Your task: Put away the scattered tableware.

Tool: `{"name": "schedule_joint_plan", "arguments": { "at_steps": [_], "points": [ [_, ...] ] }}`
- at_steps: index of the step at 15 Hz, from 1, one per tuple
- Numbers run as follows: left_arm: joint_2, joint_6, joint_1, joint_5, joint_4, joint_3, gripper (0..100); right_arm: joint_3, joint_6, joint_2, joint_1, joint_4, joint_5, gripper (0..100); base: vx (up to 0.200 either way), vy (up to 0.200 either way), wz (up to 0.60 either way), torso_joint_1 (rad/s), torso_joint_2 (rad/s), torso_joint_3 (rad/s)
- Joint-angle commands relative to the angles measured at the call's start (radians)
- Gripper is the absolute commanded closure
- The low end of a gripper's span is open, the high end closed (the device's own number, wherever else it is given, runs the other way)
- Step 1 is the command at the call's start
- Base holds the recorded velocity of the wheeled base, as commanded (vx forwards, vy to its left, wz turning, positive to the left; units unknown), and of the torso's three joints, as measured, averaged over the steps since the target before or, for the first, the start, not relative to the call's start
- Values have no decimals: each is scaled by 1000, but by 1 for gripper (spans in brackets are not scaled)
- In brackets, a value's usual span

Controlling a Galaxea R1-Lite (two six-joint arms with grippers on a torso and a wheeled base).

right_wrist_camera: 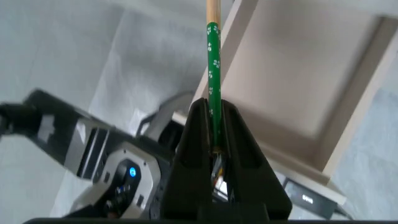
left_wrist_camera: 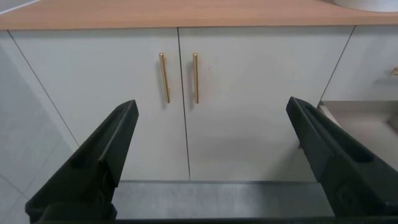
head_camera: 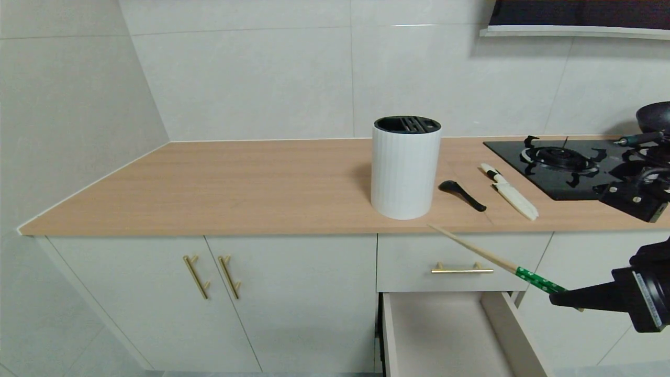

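My right gripper point(head_camera: 562, 298) is shut on a wooden chopstick point(head_camera: 489, 256) with a green patterned end point(right_wrist_camera: 213, 62); it hangs below the counter edge, above the open drawer point(head_camera: 450, 335), its tip pointing toward the white holder. A tall white ribbed utensil holder point(head_camera: 405, 167) with a black slotted top stands on the wooden counter point(head_camera: 235, 183). To its right lie a black spoon point(head_camera: 461, 194) and a white-bladed knife point(head_camera: 509, 191). My left gripper point(left_wrist_camera: 211, 158) is open and low, facing the cabinet doors point(left_wrist_camera: 180, 99) with nothing between its fingers.
A black gas hob point(head_camera: 562, 159) with a dark pan point(head_camera: 654, 118) sits at the counter's right end. The white cabinet doors have gold handles point(head_camera: 196, 276), and a shut drawer point(head_camera: 460, 262) lies above the open one. The counter's left half is bare wood.
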Motion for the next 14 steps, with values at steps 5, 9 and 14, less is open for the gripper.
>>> {"name": "schedule_joint_plan", "arguments": {
  "at_steps": [5,9,14],
  "points": [
    [0,0,0,0,0,0,0,43,-3,95,32,-41,-2,100,0,0,0,-125,327,195],
    [0,0,0,0,0,0,0,49,-3,127,32,-50,-2,100,0,0,0,-172,471,292],
    [0,0,0,0,0,0,0,49,-3,141,32,-50,-5,100,0,0,0,-149,460,308]
  ]
}}
